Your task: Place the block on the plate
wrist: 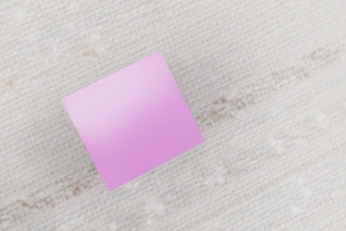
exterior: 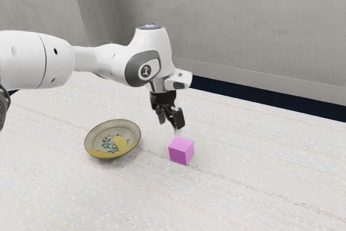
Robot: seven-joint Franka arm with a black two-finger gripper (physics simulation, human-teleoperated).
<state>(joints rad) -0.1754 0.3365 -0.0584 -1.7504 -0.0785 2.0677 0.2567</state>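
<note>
Exterior view: robot arm (exterior: 151,52) comes in from the exterior view's left, hand pointing down at the table (exterior: 259,187). Gripper (exterior: 170,126) is spread – two black fingers (exterior: 179,118) apart, nothing pinched between them. Pink block (exterior: 179,151) sits on the table below the fingers, a touch toward the exterior view's right. Lower fingertip is near the block's top in this view; can't tell how much gap there is. Block is flat on its base, one corner edge facing the camera. Plate (exterior: 96,151) is over to the exterior view's left of the block, well apart from it – shallow, cream and yellow, blue-green leaf pattern inside. Block is off the plate. Grey wall (exterior: 243,25) behind, dark band along its foot.

Wrist view: same block from above, under the hand, on the pale woven-looking tabletop. Top face fully visible, square, turned at a slant, paler sheen over part of it. Brownish streak in the surface runs past the block on two sides.
</note>
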